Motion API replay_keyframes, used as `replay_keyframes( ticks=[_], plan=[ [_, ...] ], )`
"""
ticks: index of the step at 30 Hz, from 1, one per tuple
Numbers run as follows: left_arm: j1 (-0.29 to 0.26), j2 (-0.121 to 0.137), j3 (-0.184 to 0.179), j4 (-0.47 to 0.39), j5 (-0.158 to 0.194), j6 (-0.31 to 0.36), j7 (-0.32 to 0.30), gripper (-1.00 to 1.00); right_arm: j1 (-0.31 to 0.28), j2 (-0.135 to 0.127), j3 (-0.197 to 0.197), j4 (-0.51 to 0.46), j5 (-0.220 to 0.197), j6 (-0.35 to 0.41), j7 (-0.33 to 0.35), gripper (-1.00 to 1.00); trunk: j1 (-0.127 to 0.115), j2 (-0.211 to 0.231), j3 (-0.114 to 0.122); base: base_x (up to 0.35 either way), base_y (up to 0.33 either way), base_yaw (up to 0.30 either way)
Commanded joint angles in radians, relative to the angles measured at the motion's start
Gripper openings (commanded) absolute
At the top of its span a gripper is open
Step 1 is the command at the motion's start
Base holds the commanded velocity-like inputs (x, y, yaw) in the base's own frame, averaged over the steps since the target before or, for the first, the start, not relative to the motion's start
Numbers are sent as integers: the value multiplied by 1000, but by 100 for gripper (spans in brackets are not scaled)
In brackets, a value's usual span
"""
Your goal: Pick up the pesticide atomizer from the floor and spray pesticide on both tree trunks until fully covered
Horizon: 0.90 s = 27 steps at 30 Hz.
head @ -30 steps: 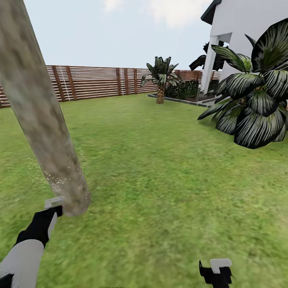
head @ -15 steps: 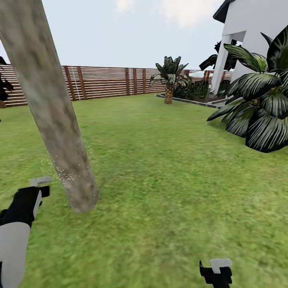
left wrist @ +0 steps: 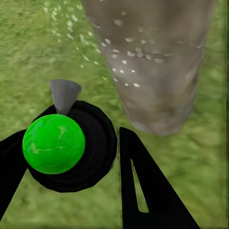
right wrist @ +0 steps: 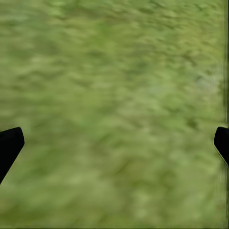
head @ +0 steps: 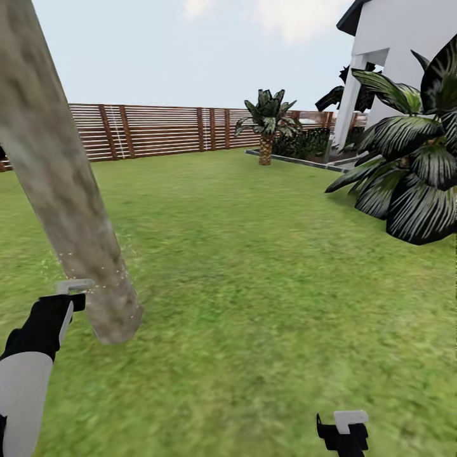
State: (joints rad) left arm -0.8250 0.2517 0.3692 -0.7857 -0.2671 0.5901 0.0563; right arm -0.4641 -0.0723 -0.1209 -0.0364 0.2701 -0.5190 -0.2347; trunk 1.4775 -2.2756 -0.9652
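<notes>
A thick tree trunk [head: 70, 209] of mottled grey-brown bark leans up from the lawn at the left. My left gripper [head: 65, 297] hovers just left of the trunk's base, a short gap away. It is shut on the pesticide atomizer [left wrist: 59, 145], a black body with a bright green ball top and a grey cone nozzle [left wrist: 64, 94] aimed past the trunk [left wrist: 152, 62]. Tiny white specks of pesticide [left wrist: 129, 61] dot the lower bark and drift over the grass beside it. My right gripper [head: 343, 433] hangs low over grass, its fingertips [right wrist: 10, 143] wide apart.
The garden lawn [head: 254, 254] stretches to a brown slat fence [head: 158, 130]. A small palm [head: 266, 124] stands at the back by the white house [head: 393, 51]. A broad-leaved dark bush [head: 412, 171] fills the right side.
The head view has panned, shifting the whole scene. My left gripper with the atomizer has risen and sits further left in the picture, beside the trunk. The right gripper has stayed put.
</notes>
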Motion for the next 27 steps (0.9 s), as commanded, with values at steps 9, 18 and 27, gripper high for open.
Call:
replay_keyframes(
  ticks=[9, 18, 27],
  plan=[
    [0, 1, 6, -1, 0, 7, 3, -100, -1, 2, -8, 1, 11, -3, -3, 100, 0, 0, -1, 10, -273, 124],
    [0, -2, 5, 9, 0, 5, 4, -100, -1, 2, -8, 1, 11, -3, -3, 100, 0, 0, -1, 110, -273, 172],
    [1, -1, 6, 11, 1, 5, 4, -100, -1, 3, -8, 1, 11, -3, -3, 100, 0, 0, -1, 146, -270, 75]
  ],
)
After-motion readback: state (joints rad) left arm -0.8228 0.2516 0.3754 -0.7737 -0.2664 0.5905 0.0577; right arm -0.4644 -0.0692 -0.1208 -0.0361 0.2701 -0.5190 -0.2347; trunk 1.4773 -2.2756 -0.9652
